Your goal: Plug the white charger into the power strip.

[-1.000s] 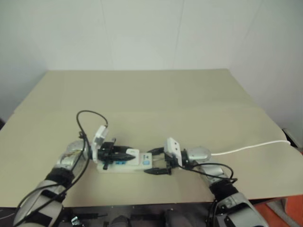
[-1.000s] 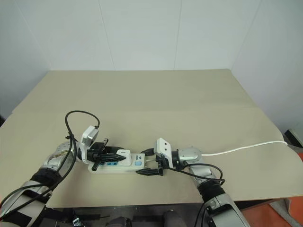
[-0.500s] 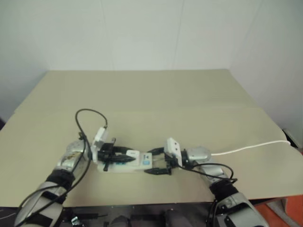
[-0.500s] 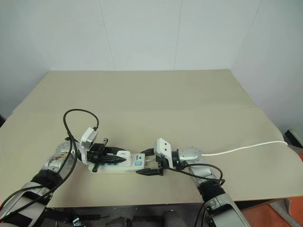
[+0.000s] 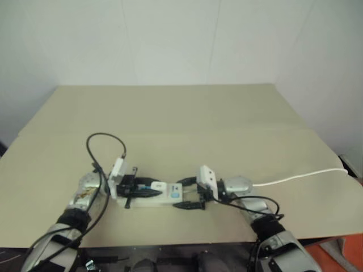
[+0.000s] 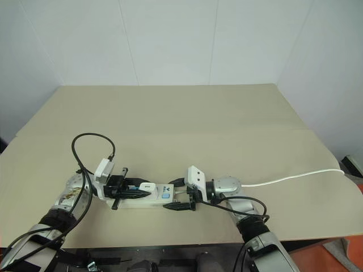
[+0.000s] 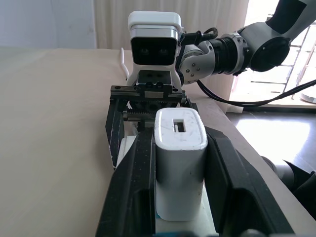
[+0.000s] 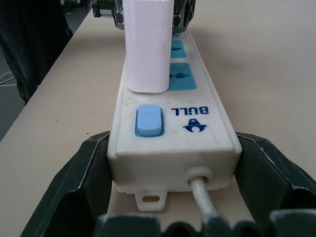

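We start on the left, where the left gripper [image 6: 131,191] is clenched on the small plain white boxy plastic charger [image 6: 146,186], one black finger on each side of it. The charger stands upright on the top of the long white plastic power strip [image 8: 170,128], pressed into the socket next to the switch, so we judge it already plugged in. The strip's long axis runs left to right across the beige table [image 6: 187,113], and the charger's runs upward from it. Moving right, the right gripper [image 6: 182,195] grasps the strip's switch end, one finger at each long side, steadying it. The thin white cord [image 6: 295,176] trails off right. There is open room far of the strip, and the near table edge sits close
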Available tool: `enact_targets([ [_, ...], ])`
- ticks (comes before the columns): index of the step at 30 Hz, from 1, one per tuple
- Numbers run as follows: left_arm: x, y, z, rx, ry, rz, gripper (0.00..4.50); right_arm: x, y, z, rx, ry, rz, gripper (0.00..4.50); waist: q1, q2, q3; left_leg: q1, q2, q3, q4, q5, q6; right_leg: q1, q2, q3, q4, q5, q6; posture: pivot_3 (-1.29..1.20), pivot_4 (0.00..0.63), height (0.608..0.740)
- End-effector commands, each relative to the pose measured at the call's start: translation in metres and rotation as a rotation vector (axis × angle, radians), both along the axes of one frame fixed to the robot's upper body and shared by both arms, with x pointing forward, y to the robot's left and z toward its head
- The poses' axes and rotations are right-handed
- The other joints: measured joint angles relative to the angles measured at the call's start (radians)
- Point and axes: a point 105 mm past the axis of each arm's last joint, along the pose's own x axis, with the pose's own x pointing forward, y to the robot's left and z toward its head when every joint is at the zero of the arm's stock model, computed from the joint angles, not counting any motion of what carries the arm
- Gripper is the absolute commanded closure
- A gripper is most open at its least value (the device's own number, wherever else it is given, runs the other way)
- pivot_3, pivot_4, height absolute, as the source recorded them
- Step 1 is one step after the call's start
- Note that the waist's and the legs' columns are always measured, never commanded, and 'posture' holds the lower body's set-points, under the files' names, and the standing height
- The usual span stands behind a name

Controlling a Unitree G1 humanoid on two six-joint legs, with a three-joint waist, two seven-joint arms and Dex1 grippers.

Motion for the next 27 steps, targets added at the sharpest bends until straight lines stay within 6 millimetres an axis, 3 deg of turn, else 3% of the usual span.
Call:
enact_targets([
  [1,-0.002,0.003,-0.014,0.038,0.097,0.009,3.51,-0.003,0.007,0.006,0.021,-0.021,0.036,1.09,0.0,0.0,0.0,0.0,0.0,0.0,0.0,0.0,0.0,0.0,0.0,0.0,0.0,0.0,0.0,0.0,0.15,0.74],
  [3,-0.004,0.002,-0.014,0.043,0.099,-0.004,3.51,-0.003,0.007,0.006,0.02,-0.021,0.036,1.09,0.0,0.0,0.0,0.0,0.0,0.0,0.0,0.0,0.0,0.0,0.0,0.0,0.0,0.0,0.0,0.0,0.15,0.74],
  [14,-0.011,0.006,0.001,0.001,0.062,-0.025,0.02,-0.003,0.005,0.004,0.018,-0.02,0.03,1.09,-0.004,0.0,0.0,0.0,0.0,0.0,-0.001,0.0,0.0,-0.001,0.0,0.0,0.0,0.0,-0.001,0.0,0.15,0.74],
  [23,-0.022,0.058,0.02,0.101,0.076,0.079,0.02,-0.002,0.001,0.004,0.018,-0.028,0.015,1.09,-0.002,-0.001,0.002,-0.002,0.001,0.001,-0.001,0.0,0.0,-0.003,0.0,0.0,0.0,-0.001,-0.001,0.0,0.15,0.74],
  [25,-0.022,0.075,0.027,0.102,0.067,0.142,0.0,-0.003,0.001,0.005,0.027,-0.046,0.026,0.36,-0.001,-0.002,0.002,-0.002,0.001,0.001,-0.001,0.0,0.0,-0.003,0.0,0.0,0.0,-0.001,-0.001,0.0,0.15,0.74],
  [27,-0.021,0.087,0.035,0.088,0.059,0.194,0.0,-0.004,0.001,0.006,0.036,-0.051,0.034,0.05,-0.001,-0.003,0.003,-0.003,0.002,0.001,-0.001,0.0,0.0,-0.005,0.0,-0.001,0.0,-0.001,-0.002,0.0,0.15,0.74],
])
